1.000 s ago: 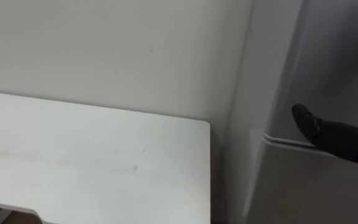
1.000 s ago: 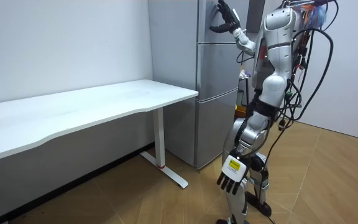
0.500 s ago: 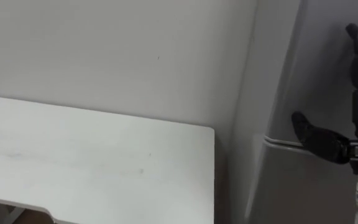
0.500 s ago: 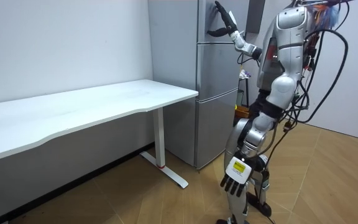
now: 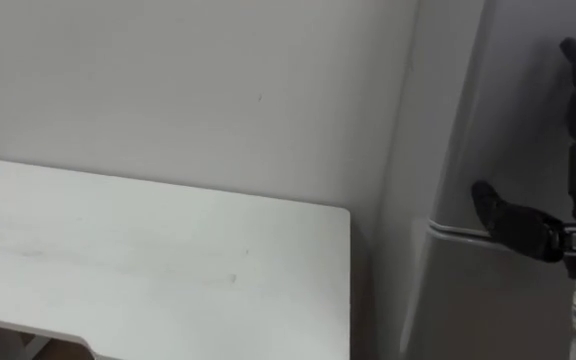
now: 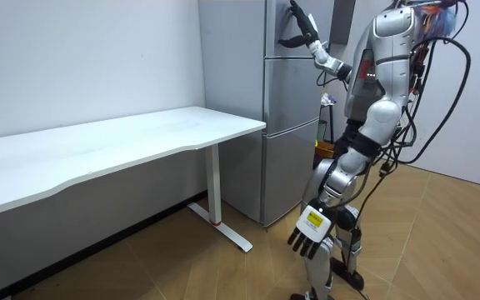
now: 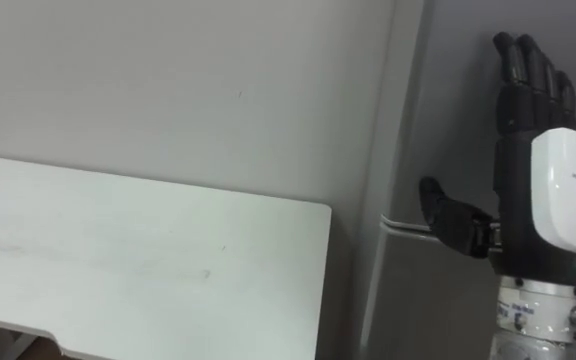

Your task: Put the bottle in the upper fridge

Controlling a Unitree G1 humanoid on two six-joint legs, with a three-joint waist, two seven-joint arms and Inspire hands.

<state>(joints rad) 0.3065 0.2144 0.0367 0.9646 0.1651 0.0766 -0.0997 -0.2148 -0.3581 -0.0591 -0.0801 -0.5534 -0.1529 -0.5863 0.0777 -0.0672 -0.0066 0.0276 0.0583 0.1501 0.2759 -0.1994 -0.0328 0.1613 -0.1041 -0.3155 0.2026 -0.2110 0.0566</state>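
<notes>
Grey fridge door point(image 7: 458, 90) is bearing the right hand point(image 7: 516, 140), flat, fingers straight; the left hand point(image 6: 308, 236) is hanging slack, empty. I am judging the bottle, whose place I cannot tell, light and slick, best gripped round its body.

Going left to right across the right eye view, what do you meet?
The white table → fridge → right hand, open and raised at the fridge.
</notes>
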